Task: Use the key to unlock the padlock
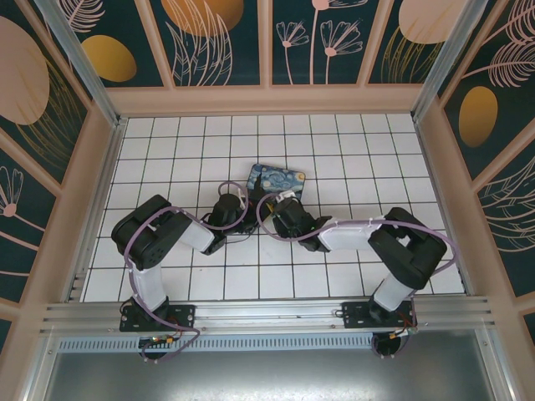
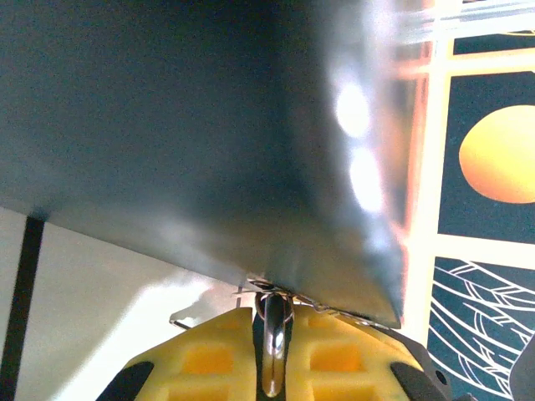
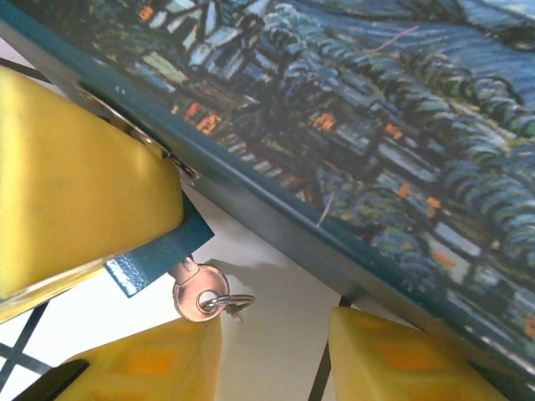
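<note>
1. Near edge: in the top view I see both arms reaching forward from their bases across the white tiled floor (image 1: 167, 280). They converge at the centre of the workspace.

2. Left gripper (image 2: 272, 330): its yellow fingers (image 2: 209, 355) are drawn together. They are clamped on a silvery metal bar, which I read as the shackle of the padlock (image 3: 157, 257).

3. Padlock: the right wrist view shows only a corner of its blue body, projecting from beneath one broad yellow left finger (image 3: 79, 209). It sits just off the floor, close against the near edge of the painted box (image 3: 376, 142).

4. Key (image 3: 199, 294): it is seated in the underside of the padlock, with its round head hanging down. A small split ring (image 3: 227, 303) is attached to the head.

5. Right gripper (image 3: 276, 338): the fingers (image 3: 401, 359) stand apart with only floor between them. They grip nothing. The key head lies just above the left-hand finger; I cannot tell whether they touch.

6. Beyond: the painted box lies flat on the floor, immediately behind both grippers. Further back stands the patterned rear wall (image 1: 267, 42).
</note>
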You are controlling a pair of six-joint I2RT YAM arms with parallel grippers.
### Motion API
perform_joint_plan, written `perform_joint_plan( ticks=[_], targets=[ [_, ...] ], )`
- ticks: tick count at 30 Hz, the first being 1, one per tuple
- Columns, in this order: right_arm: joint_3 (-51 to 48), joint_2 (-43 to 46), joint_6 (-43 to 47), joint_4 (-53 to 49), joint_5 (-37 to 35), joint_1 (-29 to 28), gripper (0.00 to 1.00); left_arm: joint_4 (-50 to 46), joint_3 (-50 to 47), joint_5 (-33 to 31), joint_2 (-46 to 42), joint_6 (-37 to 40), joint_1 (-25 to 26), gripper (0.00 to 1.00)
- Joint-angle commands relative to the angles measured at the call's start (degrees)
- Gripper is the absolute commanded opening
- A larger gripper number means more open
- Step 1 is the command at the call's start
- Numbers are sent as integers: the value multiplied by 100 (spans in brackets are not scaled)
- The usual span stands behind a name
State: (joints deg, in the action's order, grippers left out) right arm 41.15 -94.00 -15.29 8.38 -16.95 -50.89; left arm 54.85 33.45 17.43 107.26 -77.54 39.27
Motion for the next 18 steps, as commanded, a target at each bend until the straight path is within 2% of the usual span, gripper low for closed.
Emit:
perform_joint_plan(
  ticks=[1, 12, 18],
  targets=[
    [368, -154, 146, 166, -211, -70, 38, -282, 13, 331, -88, 125, 64, 0],
    [777, -433, 145, 164, -481, -62, 24, -299, -1, 390, -73, 125, 62, 0],
    [1084, -364, 210, 74, -240, 71, 13, -265, -97, 410, -48, 127, 63, 0]
  ],
)
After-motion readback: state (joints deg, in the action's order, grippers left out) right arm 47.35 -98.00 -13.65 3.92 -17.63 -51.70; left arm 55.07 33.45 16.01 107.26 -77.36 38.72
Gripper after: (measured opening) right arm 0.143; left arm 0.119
